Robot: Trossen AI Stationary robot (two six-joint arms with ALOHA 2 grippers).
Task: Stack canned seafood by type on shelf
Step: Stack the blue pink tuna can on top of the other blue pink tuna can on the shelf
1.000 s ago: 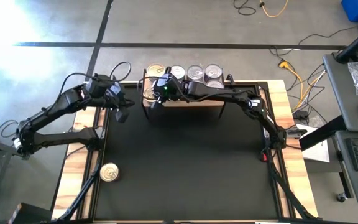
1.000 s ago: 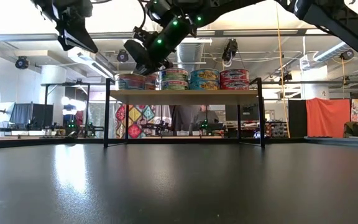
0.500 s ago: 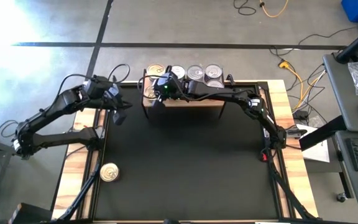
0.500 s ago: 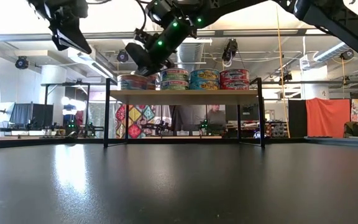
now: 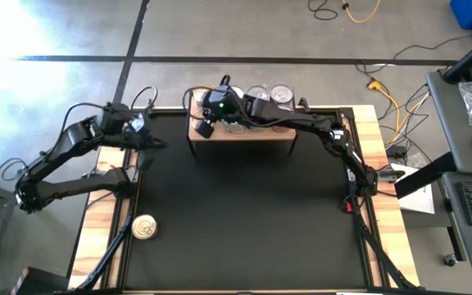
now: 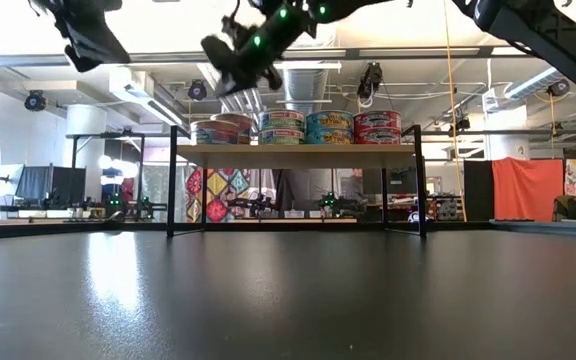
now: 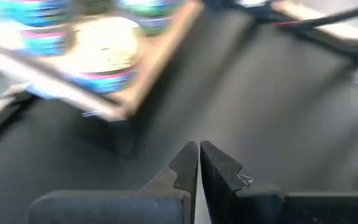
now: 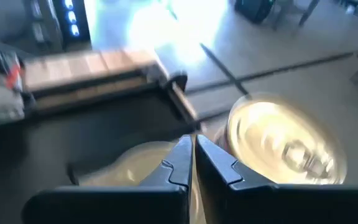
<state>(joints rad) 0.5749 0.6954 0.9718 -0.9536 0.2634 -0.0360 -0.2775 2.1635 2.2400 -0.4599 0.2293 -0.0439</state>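
The right gripper [image 5: 206, 129] has its fingers [image 8: 180, 163] pressed together with nothing between them, and it hangs in the air over the left end of the shelf [image 5: 240, 133], above the tins there rather than on them; in the right wrist view a gold-lidded tin [image 8: 284, 142] lies just beyond the fingertips, and a pale lid shows blurred under them. The left gripper [image 5: 156, 144] is likewise closed and empty, its fingers [image 7: 189, 165] touching along their length; it sits off the shelf's left end, over the dark bench [image 5: 244, 213] near its left edge, and in the low view it is raised well above shelf height. The left wrist view looks past those fingers to the shelf's wooden corner with stacked tins on it, too blurred to read. The shelf itself stands at the far edge of the bench, a light-wood board on dark legs. In the low view the canned seafood [image 6: 308, 128] stands on it in short stacks: a blue-banded stack with a gold-lidded tin behind it at the left end, then a green-and-red labelled stack, a blue one, and a red one toward the right end. From above, silver lids [image 5: 282, 95] show along the shelf's back row, right of the right arm. One more tin [image 5: 144, 227] lies alone on the bench, well apart from the shelf, toward the near left corner.
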